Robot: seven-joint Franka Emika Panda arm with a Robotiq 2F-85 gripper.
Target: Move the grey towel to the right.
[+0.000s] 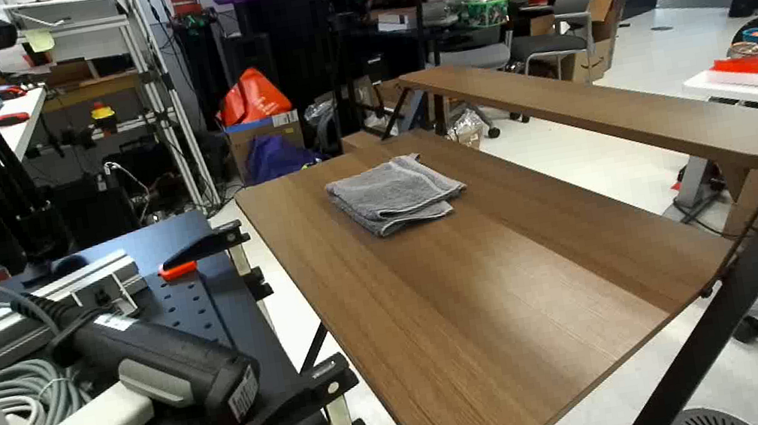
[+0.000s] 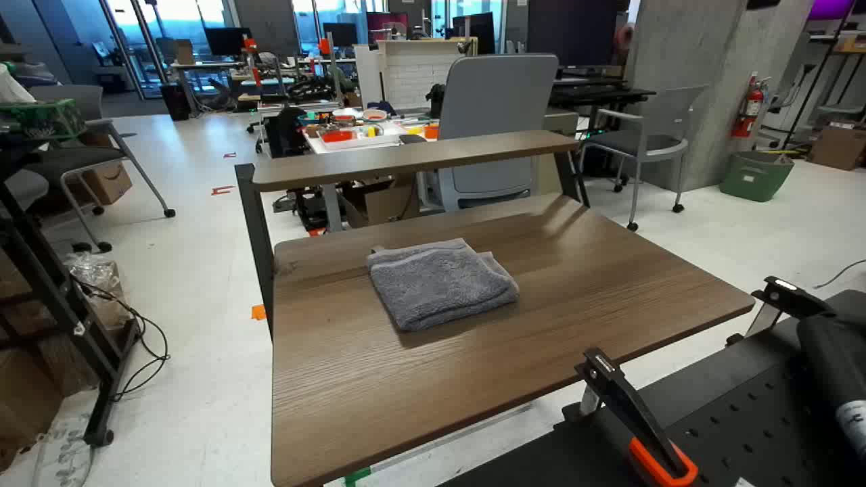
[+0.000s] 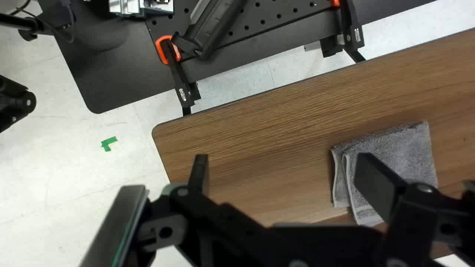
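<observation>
The gripper (image 3: pixel 284 170) points down over the tabletop (image 3: pixel 252 146), fingers (image 3: pixel 200 172) wide apart in the wrist view: one at left, then one at right partly hiding the grey towel (image 3: pixel 406 155) folded there. In an exterior view, a black device (image 1: pixel 155 344) bears an illegible label (image 1: pixel 244 395).

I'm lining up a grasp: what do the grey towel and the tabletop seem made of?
Grey towel: matte terry cloth, judging by its fuzzy pile and hemmed edge; cotton or microfibre, I can't tell.
Tabletop: brown wood or wood-look laminate, smooth with a satin sheen; grain lines and soft glare show, but not which.
</observation>
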